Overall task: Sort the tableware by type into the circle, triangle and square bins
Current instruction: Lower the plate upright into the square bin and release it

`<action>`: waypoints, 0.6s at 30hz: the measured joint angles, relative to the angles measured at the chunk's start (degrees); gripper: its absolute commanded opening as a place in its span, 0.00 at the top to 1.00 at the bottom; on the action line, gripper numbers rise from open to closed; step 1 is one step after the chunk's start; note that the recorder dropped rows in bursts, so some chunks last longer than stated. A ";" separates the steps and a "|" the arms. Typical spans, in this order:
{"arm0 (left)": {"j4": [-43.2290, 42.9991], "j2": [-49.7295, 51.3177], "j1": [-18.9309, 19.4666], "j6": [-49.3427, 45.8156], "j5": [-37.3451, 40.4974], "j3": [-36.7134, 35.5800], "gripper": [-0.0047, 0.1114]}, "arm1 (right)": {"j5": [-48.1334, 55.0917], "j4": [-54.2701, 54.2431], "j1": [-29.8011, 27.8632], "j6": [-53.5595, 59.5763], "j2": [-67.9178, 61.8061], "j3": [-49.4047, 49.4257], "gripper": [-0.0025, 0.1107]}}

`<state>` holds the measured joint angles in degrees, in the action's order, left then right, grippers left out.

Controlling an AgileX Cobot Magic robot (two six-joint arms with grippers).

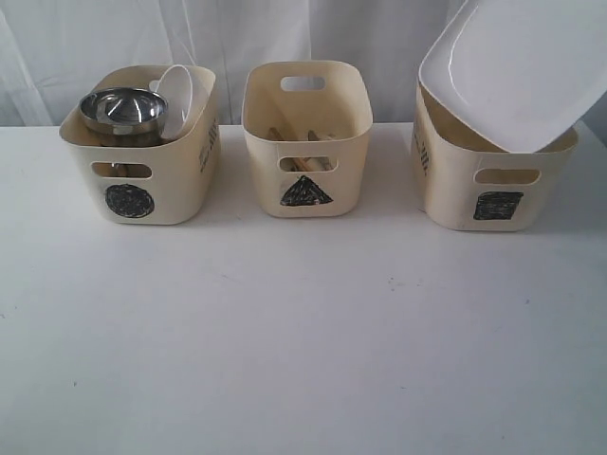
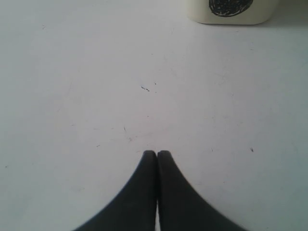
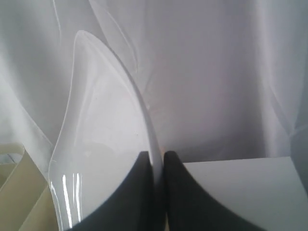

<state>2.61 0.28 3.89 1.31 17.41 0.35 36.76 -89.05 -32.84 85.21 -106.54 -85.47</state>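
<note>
— Where is the large white plate (image 1: 522,66) sitting?
— It is leaning tilted across the top of the square bin (image 1: 498,180), its lower edge resting on the rim. The right gripper (image 3: 159,161) is pinching the plate's edge.
— And the left gripper (image 2: 157,153)?
— It is hovering fully closed, holding nothing, over the white table (image 1: 303,332). Open room is lying all along the front of the circle bin (image 1: 142,180) and the triangle bin (image 1: 305,142).
</note>
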 measured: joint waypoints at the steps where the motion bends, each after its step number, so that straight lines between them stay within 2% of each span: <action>1: 0.00 0.00 0.00 0.00 0.00 0.00 0.96 | -0.64 0.00 0.70 1.27 -0.18 0.00 0.98; 9: 0.00 0.00 0.00 0.00 0.00 0.00 0.96 | -4.91 0.00 4.43 8.50 -1.97 0.00 0.98; 18: 0.00 0.00 0.00 0.00 0.00 0.00 0.96 | -6.22 0.00 6.08 9.40 -4.01 0.00 0.98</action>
<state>2.61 0.28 3.89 1.31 17.41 0.35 30.54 -89.05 -26.75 94.61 -110.54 -85.47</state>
